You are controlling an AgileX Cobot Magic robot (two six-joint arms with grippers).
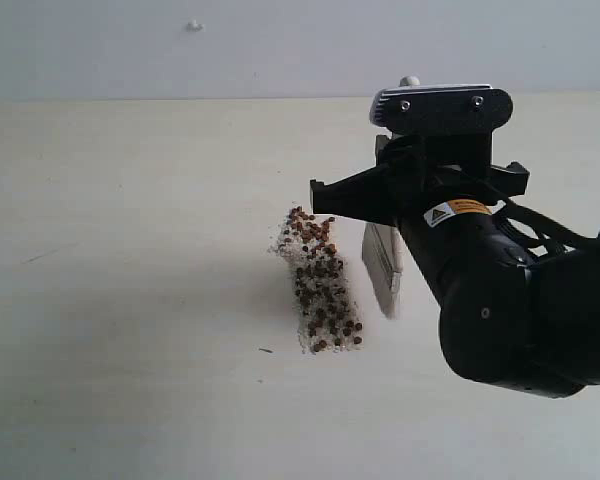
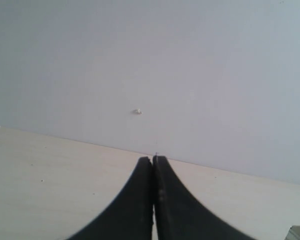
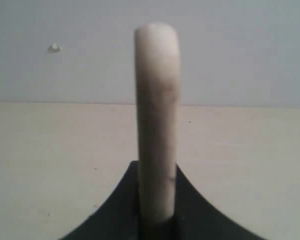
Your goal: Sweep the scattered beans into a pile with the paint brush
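In the exterior view, the beans point(image 1: 318, 280) lie on the counter point(image 1: 130, 300) in a long, loose strip mixed with whitish crumbs. It is not yet a compact heap. The paint brush point(image 1: 383, 268) stands nearly upright just beside the beans, on the side toward the right gripper point(image 1: 415, 188), with a narrow bare gap between bristles and beans. The lower edge of the bristles is blurred, so whether it touches the counter cannot be told. The beans look small, round and hard, so they are likely light and quick to roll. The bristles will probably bend and let strays slip under unless they are pressed flat.

In the left wrist view, the left gripper point(image 2: 153, 200) has its fingers point(image 2: 135, 205) pressed together on nothing. They point at bare counter and wall, and no beans show.

In the right wrist view, the fingers point(image 3: 117, 210) are drawn in narrow on the brush's wooden handle, which rises straight up between them to its rounded end. The handle looks stiff and smooth, so it could twist in the grip. A hold lower down, nearer the metal band, would probably steer the bristles more firmly. No beans appear here.
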